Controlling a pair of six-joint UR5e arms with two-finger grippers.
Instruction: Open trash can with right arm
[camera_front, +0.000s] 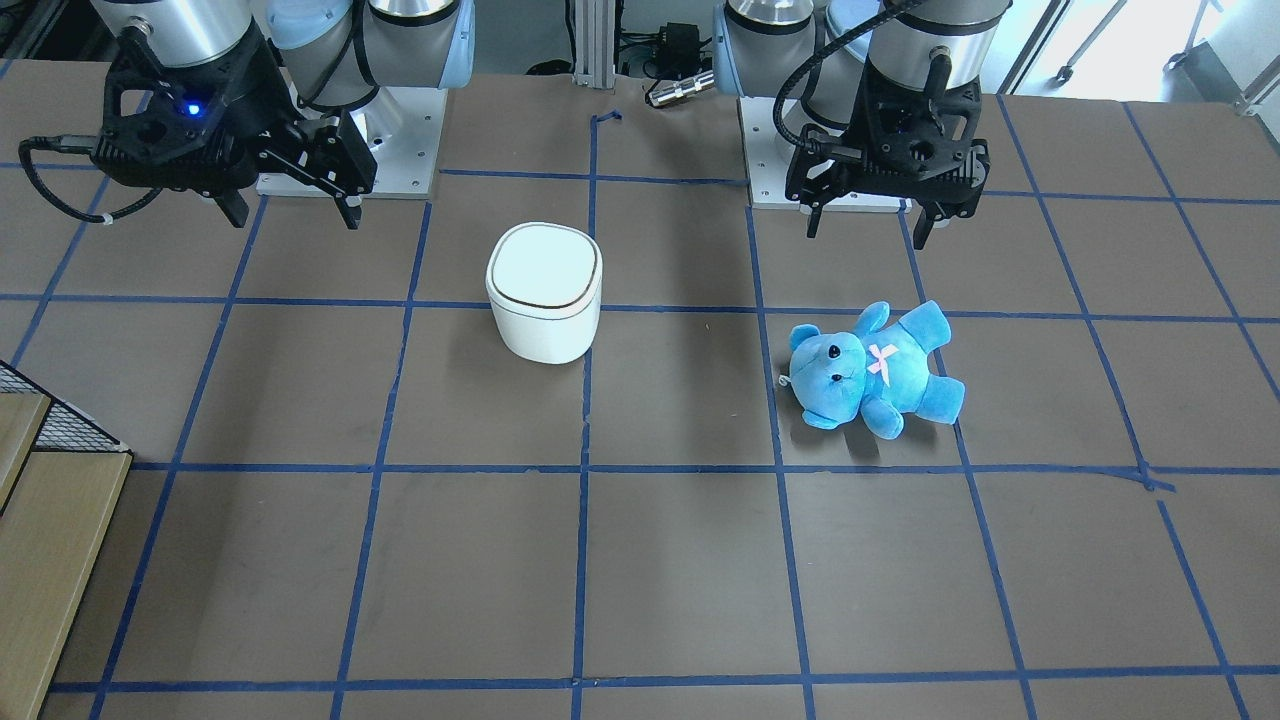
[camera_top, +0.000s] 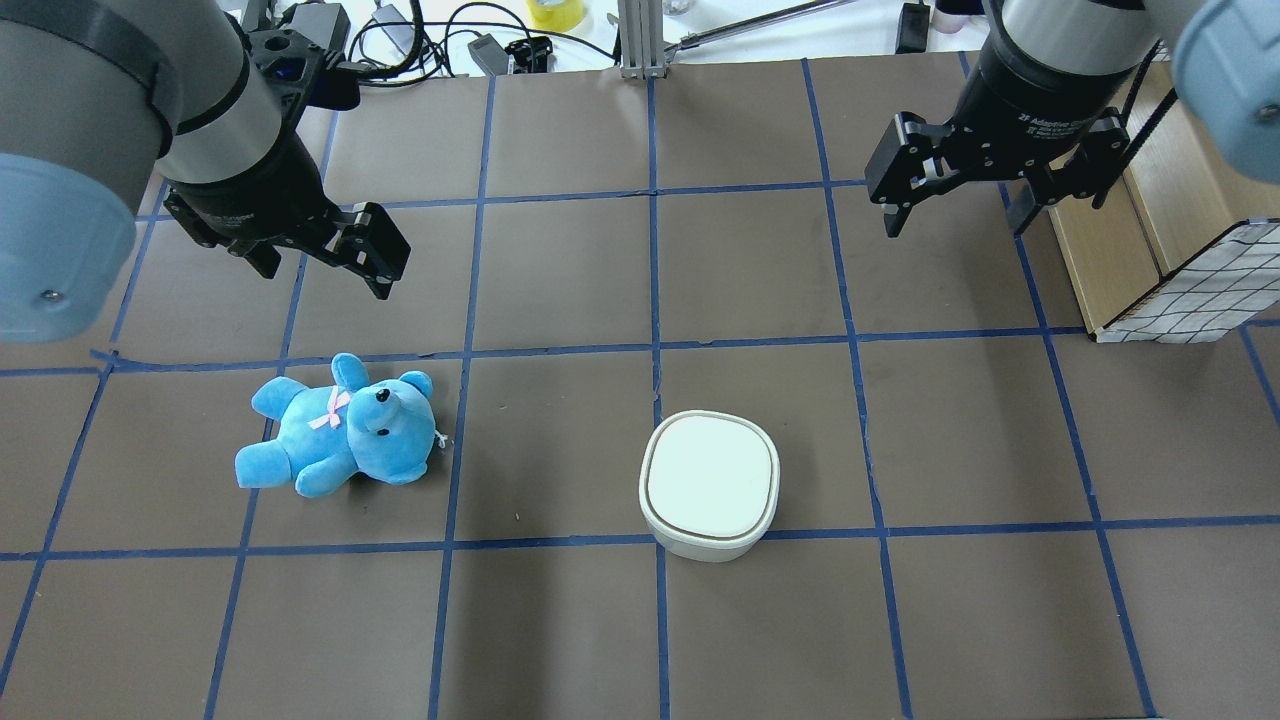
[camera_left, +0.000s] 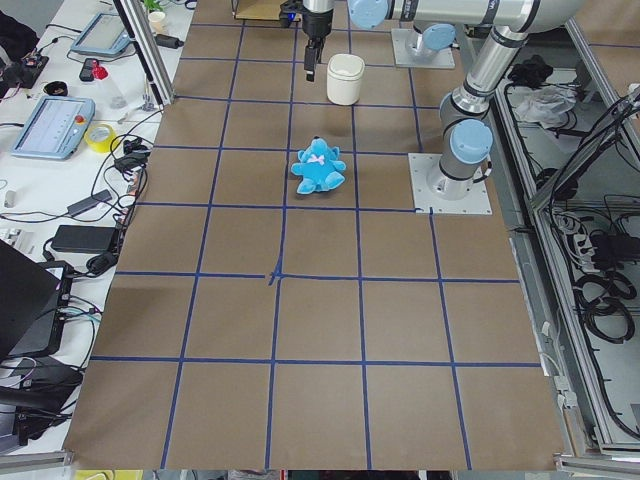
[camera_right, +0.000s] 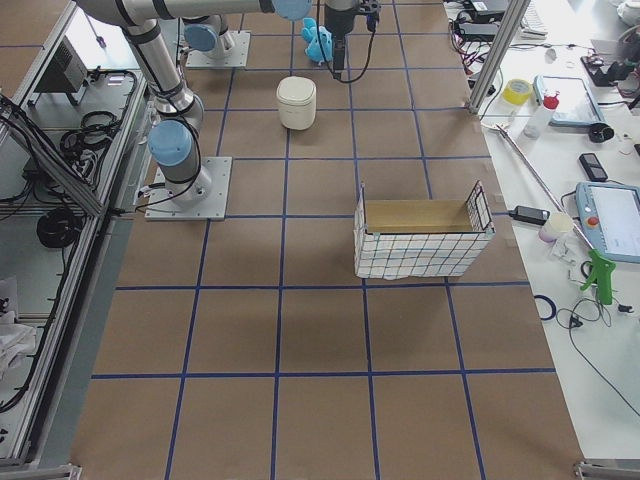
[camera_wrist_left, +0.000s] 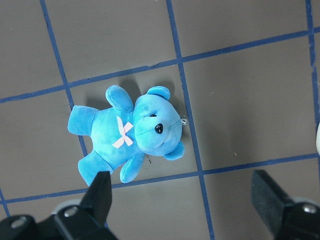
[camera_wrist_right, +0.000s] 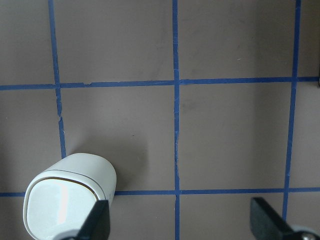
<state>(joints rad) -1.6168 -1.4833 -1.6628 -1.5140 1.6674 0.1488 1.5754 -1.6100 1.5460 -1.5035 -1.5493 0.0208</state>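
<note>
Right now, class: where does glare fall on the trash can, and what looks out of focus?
Right wrist view: a pale glare streak on the trash can lid, jaws blurred at the bottom edge. Left wrist view: teddy bear sharp, jaws blurred too.

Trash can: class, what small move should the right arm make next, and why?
Probably bring the right end effector across above the trash can. Its lid lies flat and shut, and the open end effector hangs off to the side, touching nothing.
</note>
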